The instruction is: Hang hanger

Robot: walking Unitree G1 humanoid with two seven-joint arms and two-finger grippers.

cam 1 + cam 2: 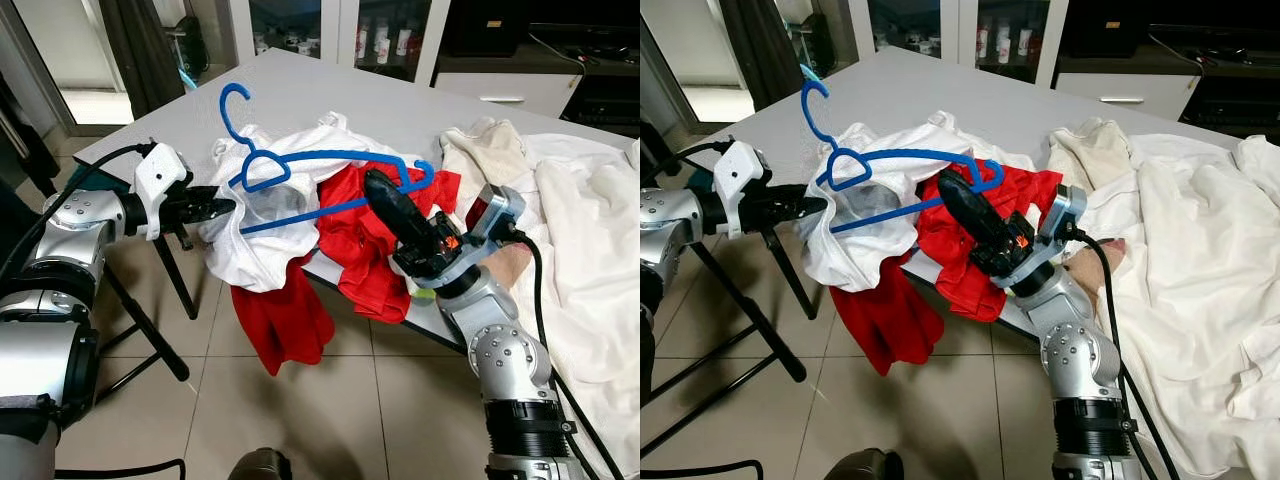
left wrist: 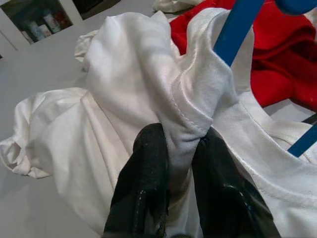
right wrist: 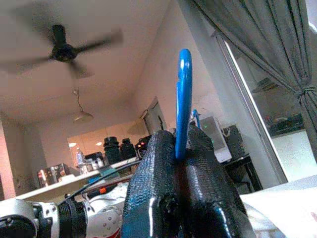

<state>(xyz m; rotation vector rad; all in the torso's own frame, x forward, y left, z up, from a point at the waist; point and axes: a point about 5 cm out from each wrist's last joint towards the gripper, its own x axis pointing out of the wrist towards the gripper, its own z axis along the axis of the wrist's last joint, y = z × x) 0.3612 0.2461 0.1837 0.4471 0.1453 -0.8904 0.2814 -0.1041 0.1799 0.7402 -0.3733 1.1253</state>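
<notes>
A blue plastic hanger (image 1: 300, 165) stands tilted over the grey table's front edge, its hook (image 1: 232, 105) up and to the left. A white shirt (image 1: 262, 225) is draped on its left half and hangs over the edge. My right gripper (image 1: 378, 190) is shut on the hanger's right end; the blue bar (image 3: 183, 99) rises between its fingers (image 3: 148, 173). My left gripper (image 1: 228, 208) is shut on a fold of the white shirt (image 2: 148, 84), pinched between its fingers (image 2: 148, 163). A red garment (image 1: 350, 240) lies under the hanger and spills off the table.
The grey table (image 1: 330, 95) stretches back to white cabinets. A cream garment (image 1: 485, 150) and a white sheet (image 1: 590, 250) cover its right side. A black chair frame (image 1: 150, 330) stands on the tiled floor below my left arm.
</notes>
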